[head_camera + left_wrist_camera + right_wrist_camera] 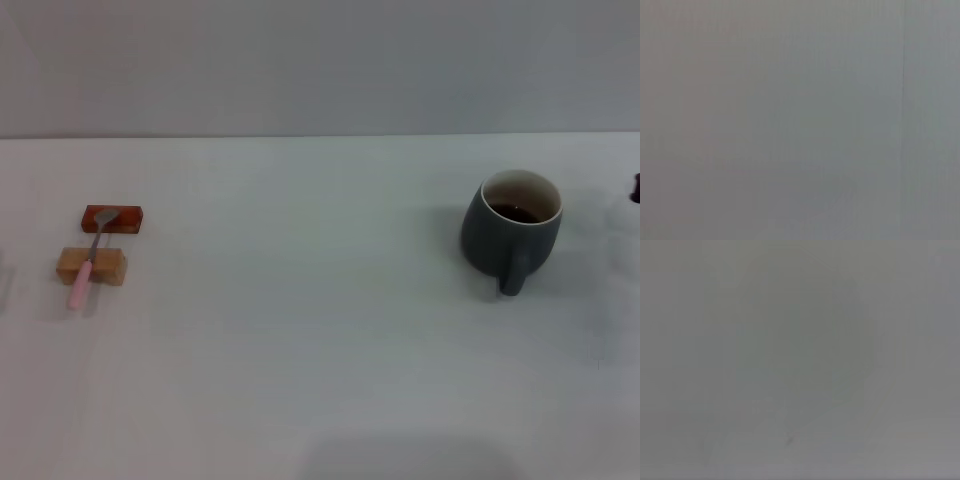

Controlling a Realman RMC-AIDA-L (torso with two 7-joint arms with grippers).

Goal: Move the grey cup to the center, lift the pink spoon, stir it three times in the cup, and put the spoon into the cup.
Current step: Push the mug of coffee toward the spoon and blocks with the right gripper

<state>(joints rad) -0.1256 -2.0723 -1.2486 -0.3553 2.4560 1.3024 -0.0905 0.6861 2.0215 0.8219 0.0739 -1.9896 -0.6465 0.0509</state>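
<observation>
The grey cup (pixel 510 232) stands upright on the right side of the white table, its handle facing the front edge and dark liquid inside. The pink spoon (pixel 88 262) lies far left. Its metal bowl rests on a red-brown block (pixel 111 218) and its pink handle lies across a tan block (pixel 91 266). A small dark piece of my right gripper (pixel 635 187) shows at the right edge of the head view, to the right of the cup and apart from it. My left gripper is out of view. Both wrist views show only a plain grey surface.
The white table (pixel 300 330) runs back to a grey wall (pixel 320 60). Nothing else stands between the spoon's blocks and the cup.
</observation>
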